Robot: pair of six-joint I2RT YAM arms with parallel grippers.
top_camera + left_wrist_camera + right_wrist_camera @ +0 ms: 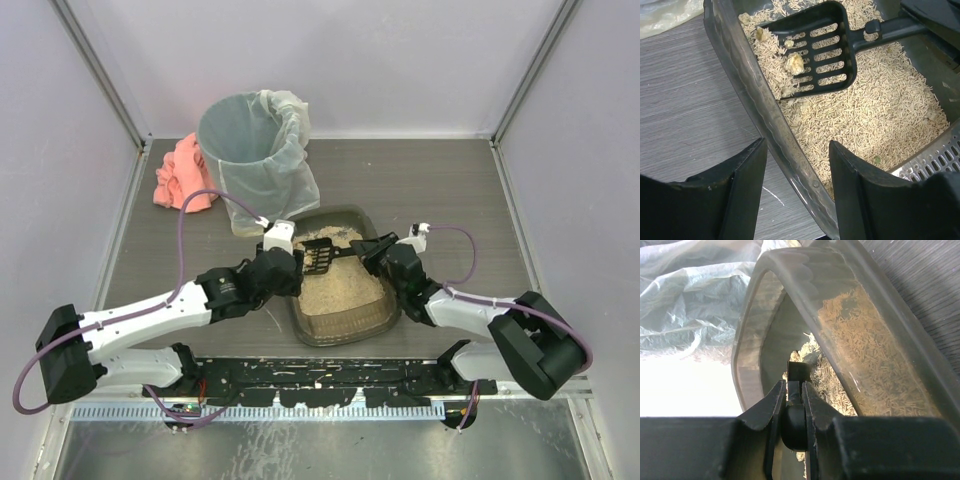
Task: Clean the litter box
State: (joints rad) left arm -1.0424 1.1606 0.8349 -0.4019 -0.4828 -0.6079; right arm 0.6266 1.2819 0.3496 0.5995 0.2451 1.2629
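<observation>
The litter box [345,318], a dark tray of beige pellets, sits mid-table; its wall also shows in the left wrist view [747,95] and the right wrist view [805,270]. My right gripper [372,250] is shut on the handle of the black slotted scoop [318,257], seen edge-on in the right wrist view [794,371]. The scoop head [815,50] is over the litter at the far left corner, with a few pale clumps [795,63] on it. My left gripper [797,185] is open and straddles the tray's left wall without touching it, as the top view [292,270] also shows.
A round grey bin [250,150] with a clear liner [685,290] stands just behind the tray on the left. A pink cloth [180,175] lies left of the bin. A grey perforated piece [935,160] shows at the tray's near side. Walls enclose the table.
</observation>
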